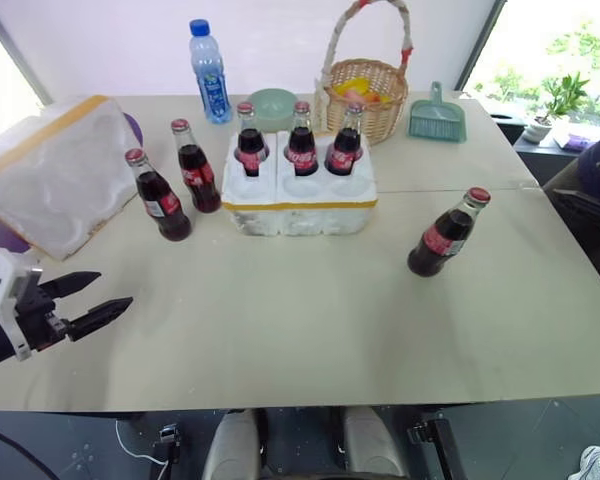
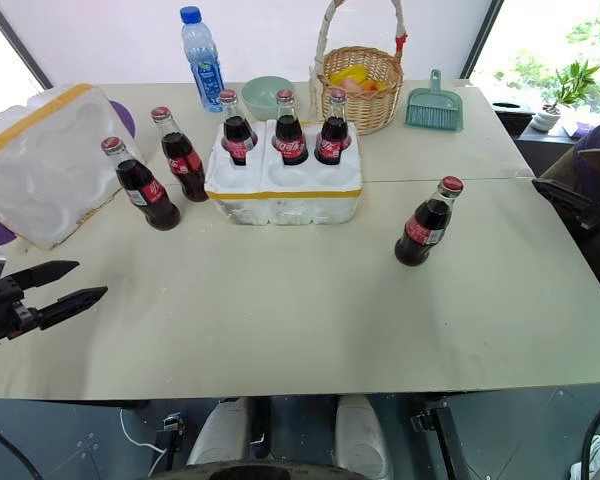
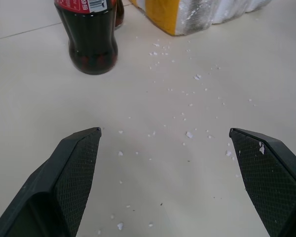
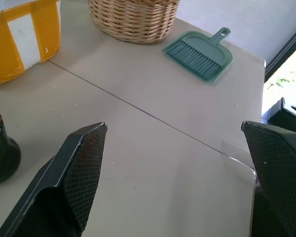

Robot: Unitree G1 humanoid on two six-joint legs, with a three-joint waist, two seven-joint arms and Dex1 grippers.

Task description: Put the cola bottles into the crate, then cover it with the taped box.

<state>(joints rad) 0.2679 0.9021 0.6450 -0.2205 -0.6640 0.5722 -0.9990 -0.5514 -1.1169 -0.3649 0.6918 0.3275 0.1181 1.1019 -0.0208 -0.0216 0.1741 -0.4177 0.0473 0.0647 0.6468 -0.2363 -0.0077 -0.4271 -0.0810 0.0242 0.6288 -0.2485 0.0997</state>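
Left end effector (image 1: 98, 300) agape above table (image 1: 310, 320)

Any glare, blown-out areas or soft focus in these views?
Left eye view: the window at the upper left corner is blown out, the table evenly lit. Left wrist view: the near cola bottle carries small highlights, foam crumbs sharp. Right wrist view: the dustpan is sharp, the outdoor corner overexposed.

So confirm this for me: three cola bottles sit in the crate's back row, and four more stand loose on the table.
Not four. The left eye view shows three loose cola bottles: two left of the crate and one to its right. Three do sit in the back row.
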